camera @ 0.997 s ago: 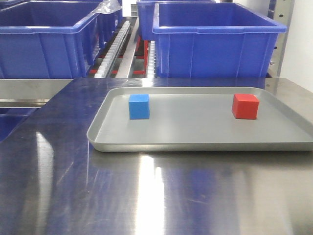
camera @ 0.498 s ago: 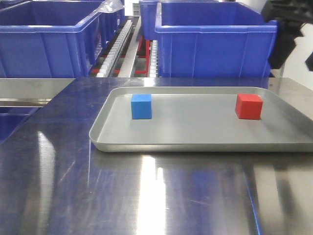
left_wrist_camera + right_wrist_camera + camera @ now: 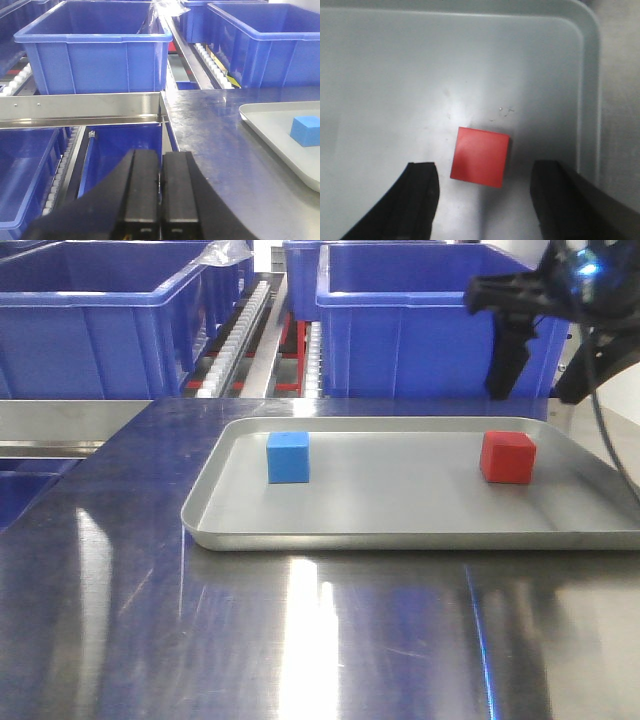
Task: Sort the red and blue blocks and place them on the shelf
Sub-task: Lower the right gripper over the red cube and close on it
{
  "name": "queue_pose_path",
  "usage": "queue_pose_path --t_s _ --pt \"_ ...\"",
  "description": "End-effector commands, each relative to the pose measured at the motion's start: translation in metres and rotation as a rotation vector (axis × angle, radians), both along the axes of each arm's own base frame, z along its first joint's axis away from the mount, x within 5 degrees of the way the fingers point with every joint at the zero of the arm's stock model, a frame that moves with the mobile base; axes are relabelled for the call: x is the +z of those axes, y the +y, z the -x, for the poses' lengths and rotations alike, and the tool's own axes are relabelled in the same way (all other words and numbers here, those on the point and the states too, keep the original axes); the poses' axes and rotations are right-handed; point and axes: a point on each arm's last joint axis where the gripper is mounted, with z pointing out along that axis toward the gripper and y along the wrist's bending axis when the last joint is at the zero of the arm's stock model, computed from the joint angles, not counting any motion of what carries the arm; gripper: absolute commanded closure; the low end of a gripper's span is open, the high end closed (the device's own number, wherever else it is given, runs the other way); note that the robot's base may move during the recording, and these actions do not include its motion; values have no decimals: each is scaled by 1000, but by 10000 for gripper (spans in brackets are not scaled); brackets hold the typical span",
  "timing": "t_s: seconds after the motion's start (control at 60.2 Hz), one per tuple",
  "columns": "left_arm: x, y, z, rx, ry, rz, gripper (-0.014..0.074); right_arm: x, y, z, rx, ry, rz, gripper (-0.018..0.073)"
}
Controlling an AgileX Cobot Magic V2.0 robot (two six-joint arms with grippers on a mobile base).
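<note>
Tray (image 3: 370,75) beneath right gripper (image 3: 482,172): hangs spread wide, touches nothing, red block (image 3: 480,156) below the gap; left gripper (image 3: 161,156) pressed together, empty.

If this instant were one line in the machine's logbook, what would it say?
right gripper: open, above small red cube | left gripper: shut, empty | small blue cube: on shallow silver tray
</note>
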Motion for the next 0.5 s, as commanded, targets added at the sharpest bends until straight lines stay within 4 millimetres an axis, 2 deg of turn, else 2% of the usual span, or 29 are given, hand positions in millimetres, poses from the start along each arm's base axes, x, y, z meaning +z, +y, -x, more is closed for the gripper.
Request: queue_pose_path --t_s 0.0,0.482 --pt "-3 -1 0 -5 -68 19 456 21 5 -6 10 -75 -19 43" --pt "-3 -1 0 -5 -68 19 456 -1 8 -20 24 -35 27 42"
